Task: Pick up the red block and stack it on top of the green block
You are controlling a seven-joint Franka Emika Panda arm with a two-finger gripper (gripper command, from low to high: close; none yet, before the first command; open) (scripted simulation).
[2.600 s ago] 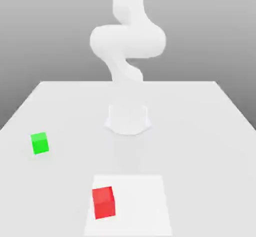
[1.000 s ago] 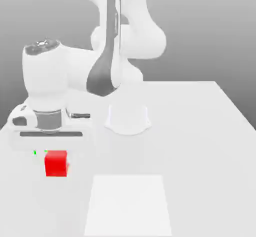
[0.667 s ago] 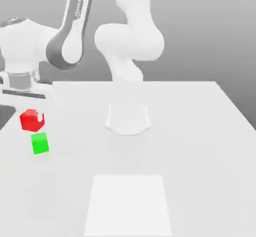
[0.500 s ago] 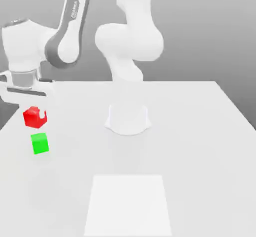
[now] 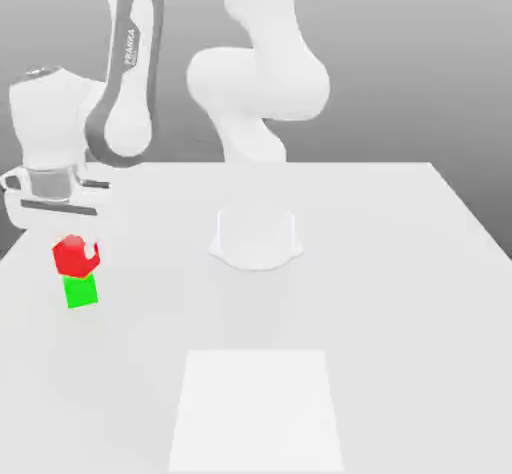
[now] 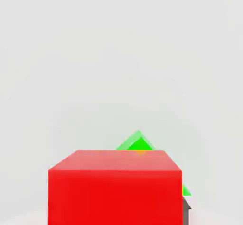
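Gripper (image 5: 75, 247) clamped on small matte red cube (image 5: 73, 256), just above small matte green cube (image 5: 82, 291). White round arm base (image 5: 257, 238) well apart, on white table (image 5: 400, 292).

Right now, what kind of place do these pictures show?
Most likely a simulated test scene: a bare white table against a grey backdrop, with a white arm holding a red block over a green block.

White table (image 5: 400, 262), paler square patch (image 5: 257, 409) (near the front edge)
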